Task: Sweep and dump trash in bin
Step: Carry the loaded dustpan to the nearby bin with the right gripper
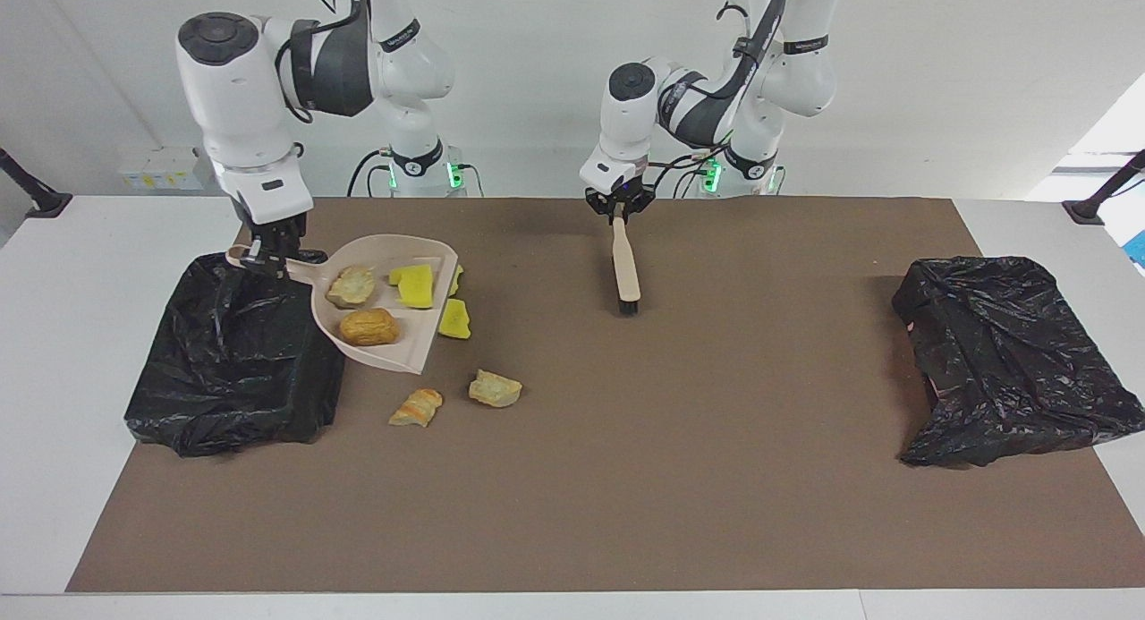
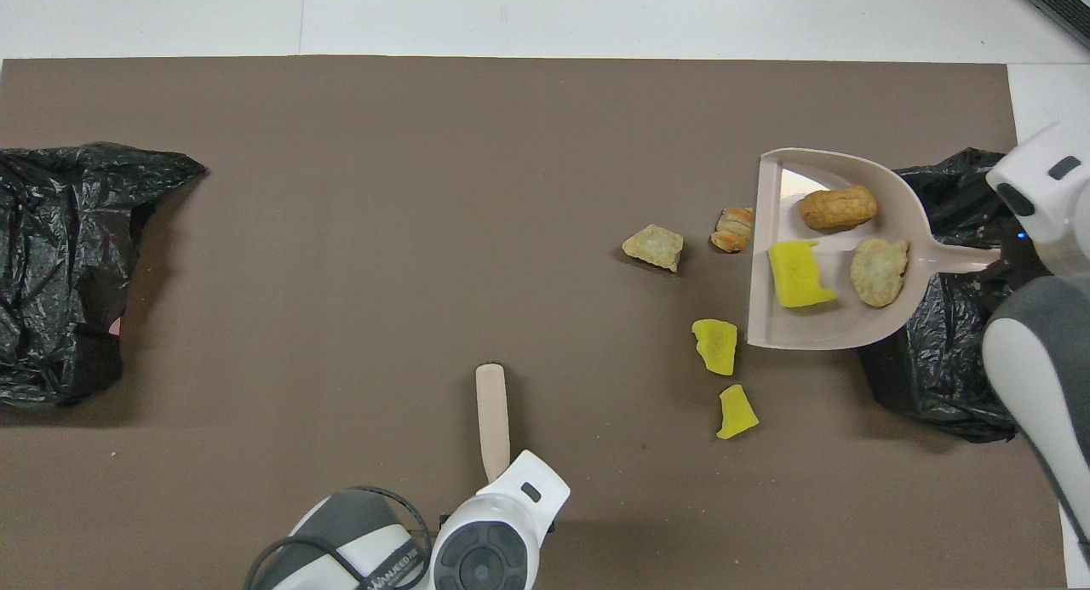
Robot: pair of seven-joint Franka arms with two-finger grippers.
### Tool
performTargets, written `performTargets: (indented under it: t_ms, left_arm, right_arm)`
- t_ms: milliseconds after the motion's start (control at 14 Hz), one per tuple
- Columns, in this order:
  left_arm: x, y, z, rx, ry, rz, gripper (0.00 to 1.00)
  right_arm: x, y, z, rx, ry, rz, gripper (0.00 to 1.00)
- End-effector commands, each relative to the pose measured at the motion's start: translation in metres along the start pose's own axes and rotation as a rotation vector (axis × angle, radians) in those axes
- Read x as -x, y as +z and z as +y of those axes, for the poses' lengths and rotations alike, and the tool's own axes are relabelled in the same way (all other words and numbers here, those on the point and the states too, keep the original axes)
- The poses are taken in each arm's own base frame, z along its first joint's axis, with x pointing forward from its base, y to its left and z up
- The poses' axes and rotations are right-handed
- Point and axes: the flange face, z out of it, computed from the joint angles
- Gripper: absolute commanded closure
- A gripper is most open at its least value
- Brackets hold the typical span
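My right gripper [image 1: 268,255] is shut on the handle of the beige dustpan [image 1: 380,356] [image 2: 894,317], by the edge of a black-bagged bin [image 1: 224,360] [image 2: 945,369]. In the pan lie a round bread lump [image 1: 368,326] [image 2: 838,208], a flat bread piece [image 1: 351,285] [image 2: 879,272] and a yellow sponge chunk [image 1: 415,285] [image 2: 799,274]. On the mat by the pan's mouth lie two yellow sponge chunks [image 1: 454,318] [image 2: 715,346] [image 2: 737,411] and two bread pieces [image 1: 416,407] [image 1: 495,388] [image 2: 734,229] [image 2: 653,247]. My left gripper [image 1: 617,207] is shut on a beige brush [image 1: 624,262] [image 2: 492,411], bristles down near the mat.
A second black bag [image 1: 1002,360] [image 2: 60,266] lies at the left arm's end of the table. A brown mat [image 1: 626,477] [image 2: 383,190] covers the table between the two bags.
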Motion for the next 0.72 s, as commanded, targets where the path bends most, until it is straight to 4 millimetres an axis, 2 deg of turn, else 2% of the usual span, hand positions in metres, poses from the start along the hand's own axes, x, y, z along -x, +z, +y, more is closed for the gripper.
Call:
performTargets:
  t_ms: [0, 72, 143, 287, 430, 502, 645]
  left_arm:
    - [0.017, 0.000, -0.001, 0.029, -0.035, 0.021, 1.00]
    - [0.017, 0.001, -0.003, 0.023, -0.033, 0.017, 0.80]
    - [0.011, 0.002, -0.006, 0.020, -0.033, 0.014, 0.01]
    - [-0.002, -0.006, -0.007, 0.026, -0.063, 0.012, 0.00]
    - [-0.045, -0.027, -0.025, 0.021, -0.151, 0.000, 0.00]
    - [-0.062, -0.035, -0.031, 0.024, -0.174, 0.002, 0.00]
    - [-0.097, -0.053, -0.051, 0.050, -0.217, 0.025, 0.00]
  right_arm:
    - [0.056, 0.007, -0.005, -0.015, 0.007, 0.013, 1.00]
    - [0.077, 0.010, -0.006, -0.015, 0.031, 0.006, 1.00]
    - [0.095, 0.012, -0.007, -0.015, 0.045, -0.004, 1.00]
    - [0.129, 0.017, -0.012, -0.020, 0.078, -0.030, 1.00]
    - [0.157, 0.018, -0.014, -0.010, 0.086, -0.114, 1.00]
    - [0.166, 0.017, -0.015, -0.003, 0.080, -0.157, 1.00]
    - [0.171, 0.016, -0.014, -0.004, 0.040, -0.247, 1.00]
